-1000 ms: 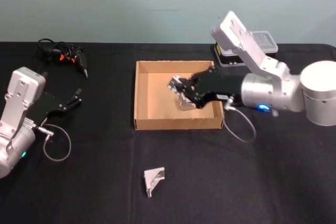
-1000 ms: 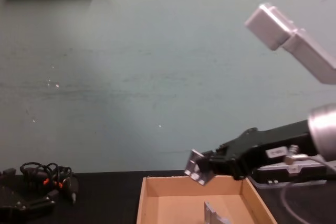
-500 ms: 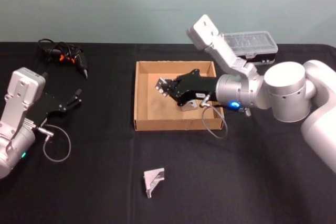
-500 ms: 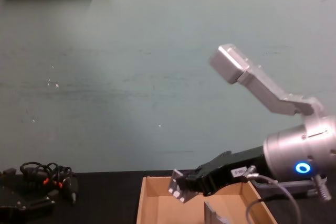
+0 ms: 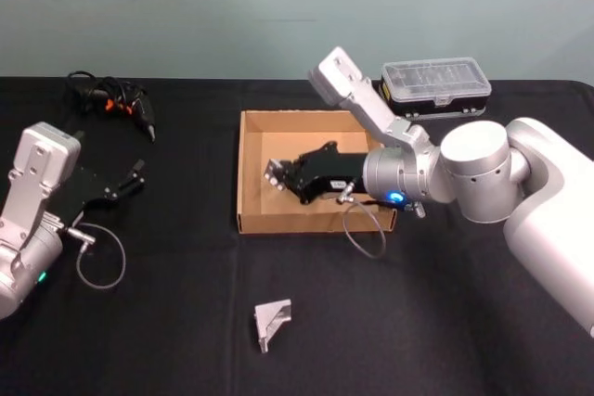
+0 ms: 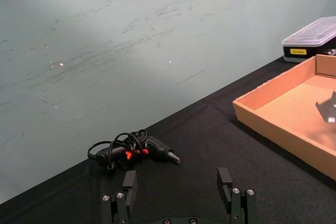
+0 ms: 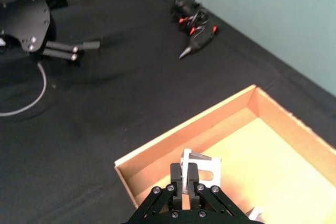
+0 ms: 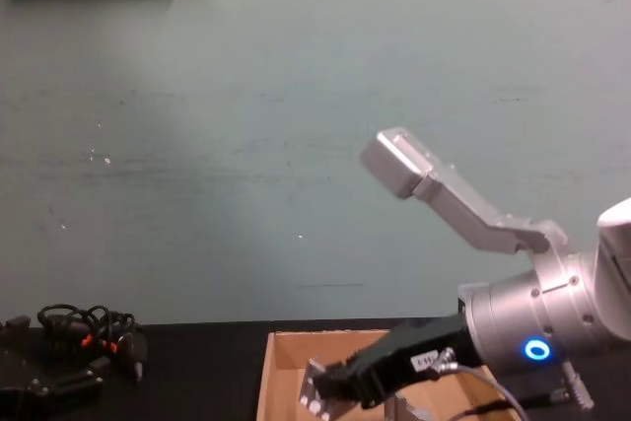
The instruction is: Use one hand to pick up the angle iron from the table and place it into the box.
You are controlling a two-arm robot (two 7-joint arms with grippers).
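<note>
Inside the outline of the box (image 5: 243, 170), over its left part and close to the left wall: right gripper (image 5: 275, 173), reaching in from the right on a silver-grey arm. Jaws pinched tight on an angle iron (image 7: 202, 168), small, pale grey, bent, with a slot in one face. In the chest view, held at about rim height of the tan cardboard, above the front left area; contact with the box floor not possible to tell. Beneath the arm, on the box floor: second grey metal piece (image 8: 398, 408), largely hidden. On the desk (image 5: 167, 322), well in front of the box and apart from it: further angle iron (image 5: 271, 319), lying loose on the black surface. At the desk's left side, well apart from the box: left gripper (image 5: 137, 173), parked low, jaws spread wide with nothing between them. At the far left rear of the desk: tangle of black cables (image 5: 109, 95) with orange marks. Just behind the box's right rear corner: clear-lidded plastic case (image 5: 436, 86) with black base, lid down.
</note>
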